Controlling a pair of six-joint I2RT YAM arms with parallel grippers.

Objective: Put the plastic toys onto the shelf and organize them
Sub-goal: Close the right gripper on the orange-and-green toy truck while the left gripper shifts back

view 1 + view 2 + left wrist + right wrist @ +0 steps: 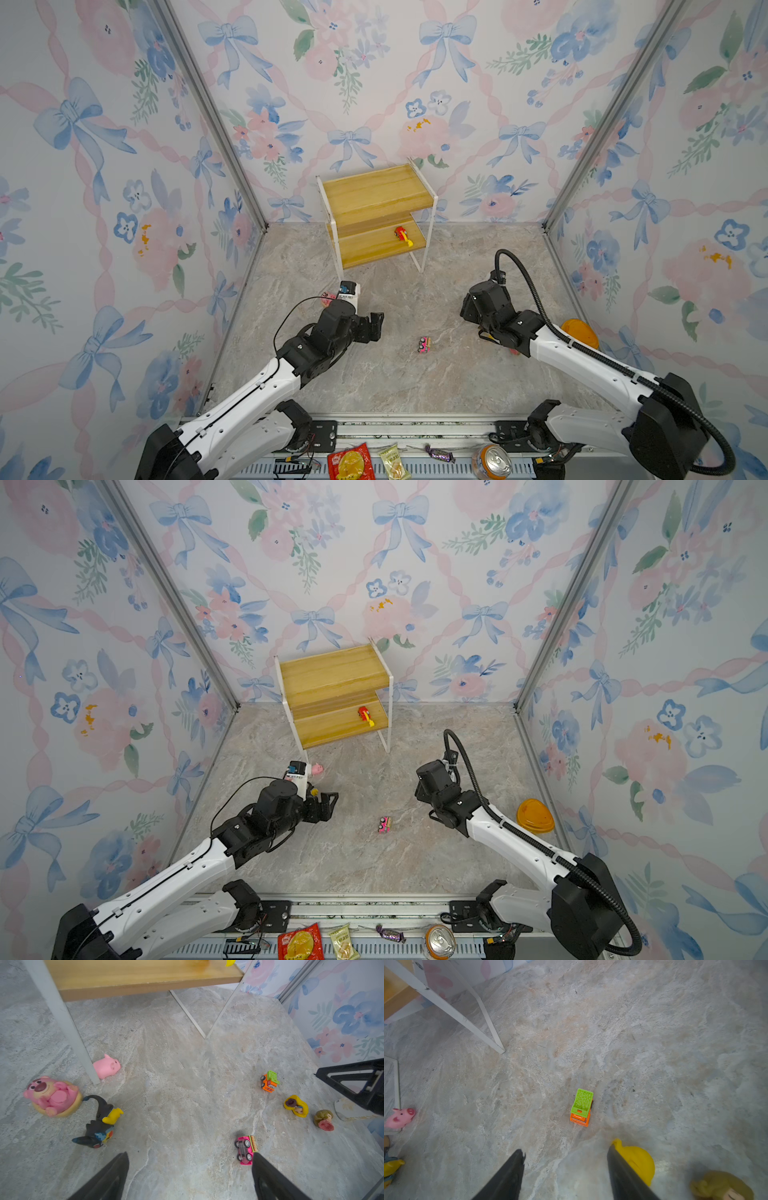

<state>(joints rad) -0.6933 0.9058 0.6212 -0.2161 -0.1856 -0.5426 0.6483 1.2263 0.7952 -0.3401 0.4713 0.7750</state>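
In both top views the shelf stands at the far edge of the tabletop, against the back wall. The red car lies on its lower board, near the right end. The pink car lies near the middle of the tabletop. The left gripper hangs to the left of it and apart from it. An orange domed thing sits at the right edge.

In the left wrist view the left gripper's jaws stand wide apart with nothing between them. The pink car, tipped on its side, is just beside one fingertip. The pink pig lies just beside the shelf's front leg. The round pink figure and the toppled black-yellow figure are near it. Well apart from these, the green-orange car, the yellow-haired figure and the pink-dress doll sit close together.

In the right wrist view the right gripper is spread and pinches nothing. The green-orange car stands upright on bare tabletop beyond its fingertips, apart from them. The yellow-haired figure lies just outside one finger; I cannot tell whether they touch.
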